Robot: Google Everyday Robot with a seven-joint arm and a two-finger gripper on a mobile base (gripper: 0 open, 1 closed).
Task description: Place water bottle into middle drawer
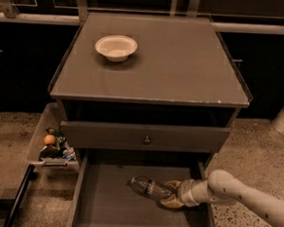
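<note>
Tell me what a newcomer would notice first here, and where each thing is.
First comes the gripper, extended in from the right over the open middle drawer at the bottom. Its fingers are closed on the water bottle, which is held nearly flat. Next comes the cream bowl, sitting toward the back left of the cabinet top.
</note>
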